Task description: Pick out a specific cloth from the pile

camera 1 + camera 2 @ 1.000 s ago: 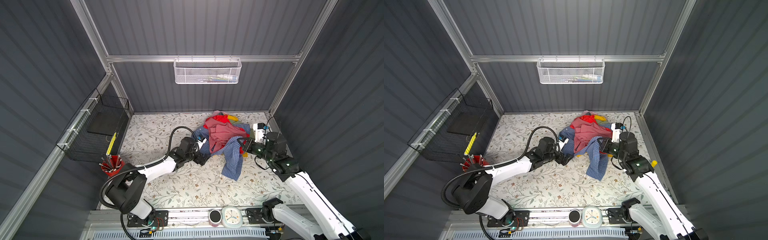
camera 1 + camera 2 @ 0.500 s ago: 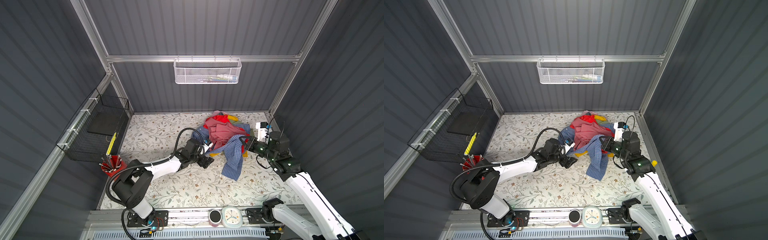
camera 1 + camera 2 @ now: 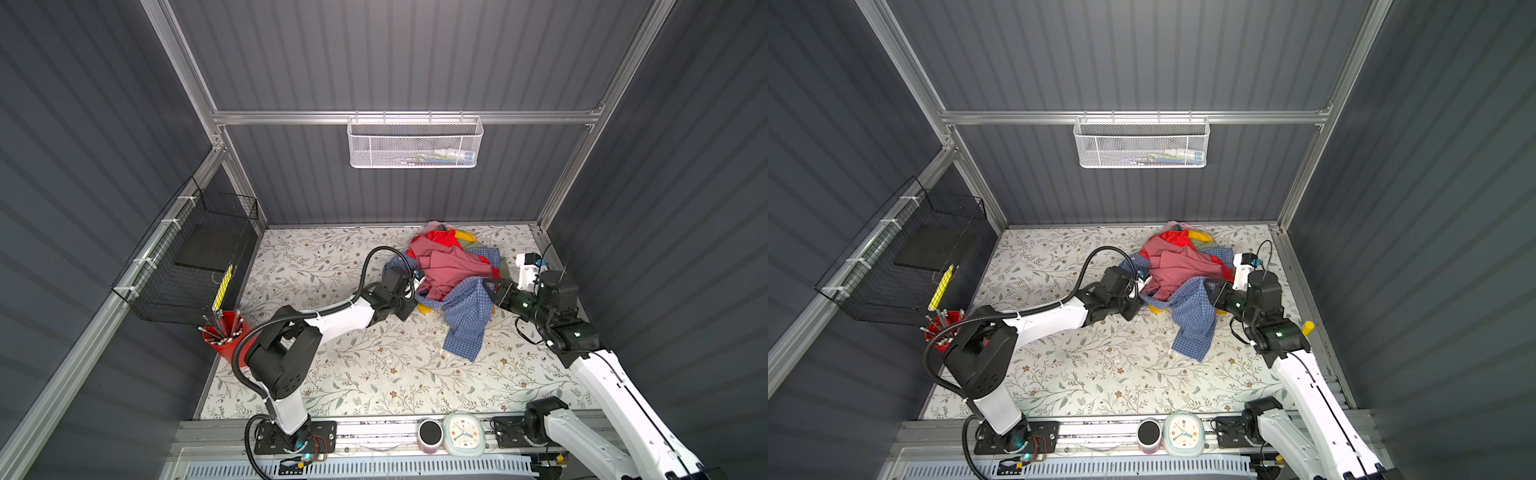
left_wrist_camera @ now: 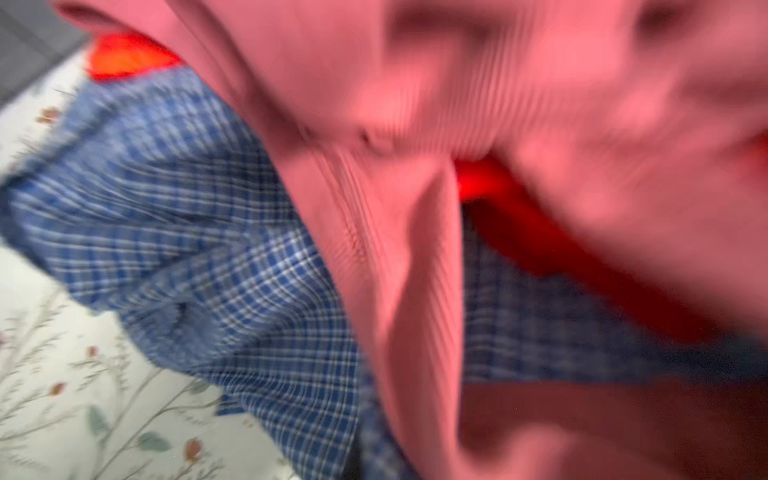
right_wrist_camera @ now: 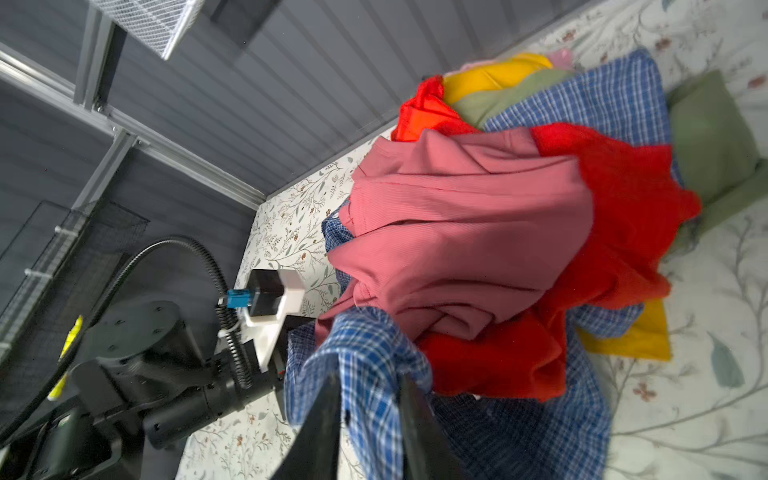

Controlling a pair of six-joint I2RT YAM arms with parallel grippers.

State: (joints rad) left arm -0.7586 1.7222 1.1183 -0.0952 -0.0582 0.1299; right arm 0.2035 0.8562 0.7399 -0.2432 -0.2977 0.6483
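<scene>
The cloth (image 3: 465, 316) (image 3: 1196, 320), blue-and-white checked, hangs out of the pile (image 3: 449, 266) (image 3: 1179, 266) toward the front and runs under the dusty-pink and red garments. My right gripper (image 3: 488, 286) (image 3: 1208, 289) (image 5: 369, 376) is at the pile's right side. Its dark fingers (image 5: 328, 415) stand apart with a fold of the cloth (image 5: 374, 365) draped between them. My left gripper (image 3: 417, 286) (image 3: 1142, 286) is pushed into the pile's left edge, and its jaws are buried in fabric. The blurred left wrist view shows the checked cloth (image 4: 187, 232) and a pink fold (image 4: 424, 291).
A black wire basket (image 3: 199, 257) hangs on the left wall above a red pencil cup (image 3: 226, 336). A white mesh basket (image 3: 415, 141) is on the back wall. A clock (image 3: 463, 430) and a dark cylinder (image 3: 430, 432) sit on the front rail. The right wall is close behind my right arm.
My left gripper has pushed right into the pile's left edge and shut. My right gripper has drawn back to the right, and its jaws have parted round the checked fold.
</scene>
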